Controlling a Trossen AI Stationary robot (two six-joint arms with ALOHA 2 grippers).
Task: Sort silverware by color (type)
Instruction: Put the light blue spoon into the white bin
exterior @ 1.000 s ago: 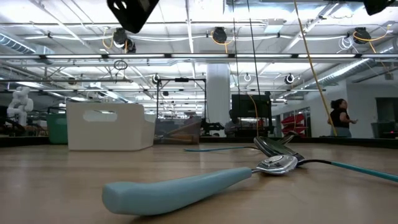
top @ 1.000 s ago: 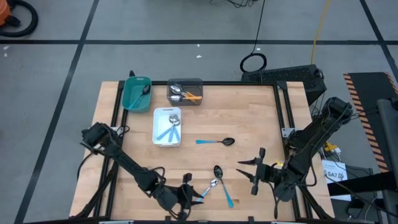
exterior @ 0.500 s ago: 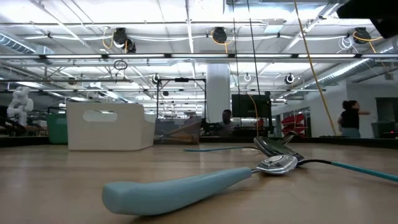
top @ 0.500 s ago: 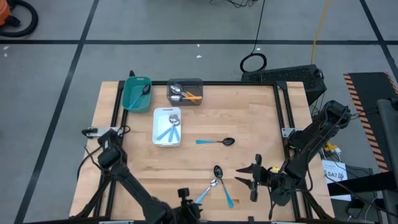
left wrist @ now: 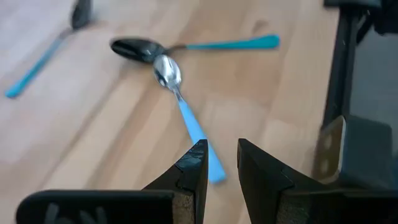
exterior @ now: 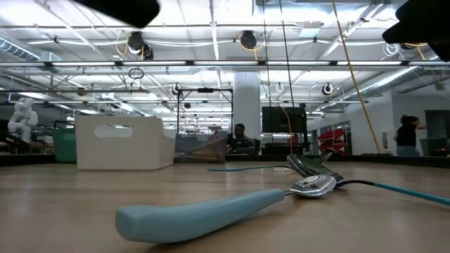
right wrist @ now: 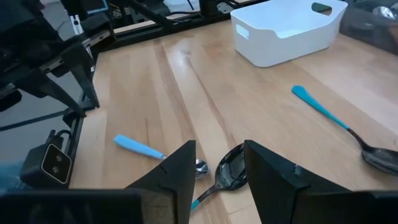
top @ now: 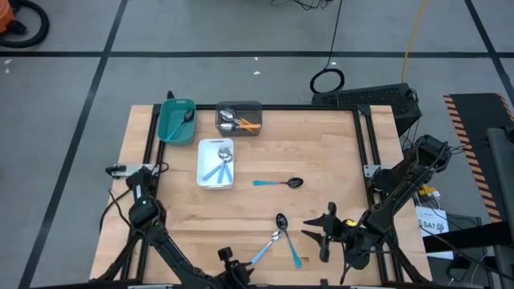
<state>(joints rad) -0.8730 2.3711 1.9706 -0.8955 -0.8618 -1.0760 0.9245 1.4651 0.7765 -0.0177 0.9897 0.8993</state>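
— Well, what is seen on the pale, grained wooden table [top: 321, 144]?

— Three thin-handled spoons are left loose on it. A silver-bowled spoon [top: 267, 247] with a flat light-blue handle is laid beside a black-bowled spoon [top: 287, 238], their bowls close together near the front edge. Another black-bowled spoon [top: 279, 183], blue-handled, is set apart at mid-table.

— And the trays?

— A white, smooth-walled rectangular tray [top: 215, 181] is filled with blue-handled spoons. A grey tray [top: 238, 107] is loaded with shiny bowls and orange handles, and one dark-bowled spoon is held by a teal tray [top: 172, 128] beside it.

— How are the grippers placed?

— The left gripper [left wrist: 221, 167] is held low at the front edge, just short of the silver spoon's handle tip; its dark, wedge-shaped fingers [left wrist: 191, 171] are parted by a narrow gap, and nothing is gripped. The right gripper [right wrist: 219, 163] is kept at the front right, near the pair, its jaws partly spread and empty.
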